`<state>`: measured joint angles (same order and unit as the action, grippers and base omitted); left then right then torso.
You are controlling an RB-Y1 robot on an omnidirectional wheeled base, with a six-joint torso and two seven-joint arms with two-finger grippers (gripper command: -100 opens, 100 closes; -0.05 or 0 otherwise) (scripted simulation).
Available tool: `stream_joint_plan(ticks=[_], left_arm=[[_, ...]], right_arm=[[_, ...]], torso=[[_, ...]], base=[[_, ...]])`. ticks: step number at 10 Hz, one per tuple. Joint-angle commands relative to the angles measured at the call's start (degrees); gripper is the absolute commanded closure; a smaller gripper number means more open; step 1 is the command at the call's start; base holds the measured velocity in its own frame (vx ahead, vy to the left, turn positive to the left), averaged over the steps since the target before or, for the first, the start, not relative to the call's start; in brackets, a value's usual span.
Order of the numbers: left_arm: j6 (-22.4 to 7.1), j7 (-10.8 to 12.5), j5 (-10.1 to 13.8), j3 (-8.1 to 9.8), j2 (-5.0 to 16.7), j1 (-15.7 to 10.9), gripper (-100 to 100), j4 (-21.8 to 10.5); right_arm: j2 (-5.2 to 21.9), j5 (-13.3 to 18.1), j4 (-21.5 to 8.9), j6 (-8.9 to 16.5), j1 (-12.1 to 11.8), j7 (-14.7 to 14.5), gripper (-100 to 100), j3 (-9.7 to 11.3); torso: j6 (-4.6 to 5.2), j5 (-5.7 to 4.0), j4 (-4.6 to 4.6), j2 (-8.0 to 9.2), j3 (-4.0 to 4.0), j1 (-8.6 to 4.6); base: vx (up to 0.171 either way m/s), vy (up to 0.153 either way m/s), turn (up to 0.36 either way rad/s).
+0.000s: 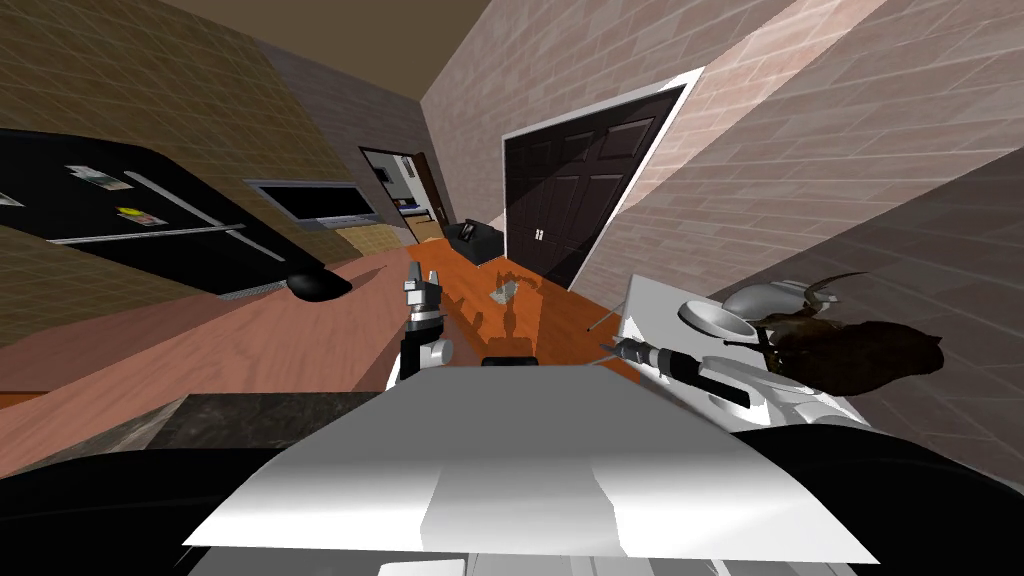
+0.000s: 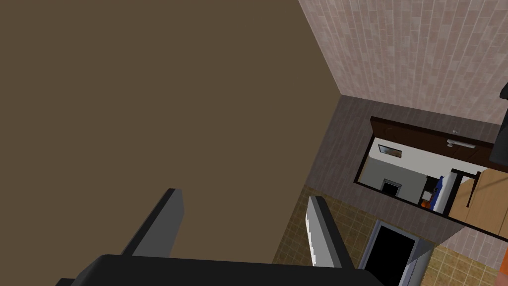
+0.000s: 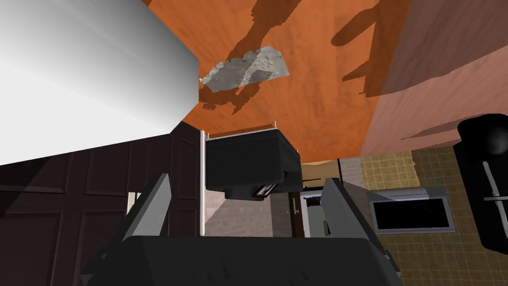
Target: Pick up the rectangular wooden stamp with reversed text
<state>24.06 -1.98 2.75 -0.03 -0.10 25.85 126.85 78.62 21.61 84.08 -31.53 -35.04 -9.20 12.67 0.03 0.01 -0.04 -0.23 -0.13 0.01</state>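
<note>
Orange surface (image 3: 322,74): right gripper (image 3: 246,178), spread and empty for the approach, faces a grey block (image 3: 245,69) ahead, possibly the stamp; left gripper (image 2: 243,194) raised clear, open, holding nothing.

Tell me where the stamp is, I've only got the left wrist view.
Observer: The grey stamp lies on the orange surface ahead of the robot.
Operator: Is the right gripper on it?
Observer: No, the right gripper is open, empty and apart from it.
Operator: Anything close to the stamp?
Observer: A white table stands to the right of it.
</note>
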Motion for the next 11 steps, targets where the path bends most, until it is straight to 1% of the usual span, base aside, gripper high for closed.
stream_joint_plan(ticks=[1,2,3,4,7,8,9,11], left_arm=[[0.0,0.0,0.0,0.0,0.0,0.0,0,0.0],[0.0,0.0,0.0,0.0,0.0,0.0,0,0.0],[0.0,0.0,0.0,0.0,0.0,0.0,0,0.0],[0.0,0.0,0.0,0.0,0.0,0.0,0,0.0],[0.0,0.0,0.0,0.0,0.0,0.0,0,0.0],[0.0,0.0,0.0,0.01,0.0,0.0,0,0.0],[0.0,0.0,0.0,0.01,0.0,0.0,0,0.0],[0.0,0.0,0.0,0.01,0.0,0.0,0,0.0]], right_arm=[[2.9,1.9,-2.5,-0.5,0.1,-0.6,-100,1.5],[3.8,1.9,-2.5,-0.5,0.1,-0.6,-100,1.5],[5.8,3.3,-3.9,-0.8,-0.4,-0.9,-100,2.3],[6.7,3.3,-3.9,-0.8,-0.4,-0.9,-100,2.3],[13.2,7.3,-7.3,-1.7,-1.8,-1.9,-100,4.8],[14.1,7.3,-7.3,-1.7,-1.8,-1.9,-100,4.8],[15.9,8.6,-8.0,-2.1,-2.3,-2.1,-100,5.7],[18.8,11.0,-9.1,-2.9,-3.5,-2.4,-100,7.6]], torso=[[0.0,0.0,0.0,0.0,0.0,0.0],[-0.01,0.0,0.0,-0.04,-0.02,-0.05],[0.0,-0.02,0.0,0.01,0.0,-0.09],[0.0,-0.02,0.0,0.0,0.01,-0.09],[-0.01,-0.03,-0.01,-0.06,-0.03,-0.15],[0.01,-0.06,-0.01,-0.05,-0.03,-0.22],[0.02,-0.06,0.0,0.01,0.0,-0.19],[0.03,-0.06,0.02,0.08,0.04,-0.19]], base=[[0.081,-0.009,0.117],[0.061,-0.018,0.071],[0.066,-0.02,0.11],[0.057,-0.02,0.043],[0.077,-0.04,0.101],[0.061,-0.049,0.016],[0.05,-0.04,0.028],[0.048,-0.061,0.011]])
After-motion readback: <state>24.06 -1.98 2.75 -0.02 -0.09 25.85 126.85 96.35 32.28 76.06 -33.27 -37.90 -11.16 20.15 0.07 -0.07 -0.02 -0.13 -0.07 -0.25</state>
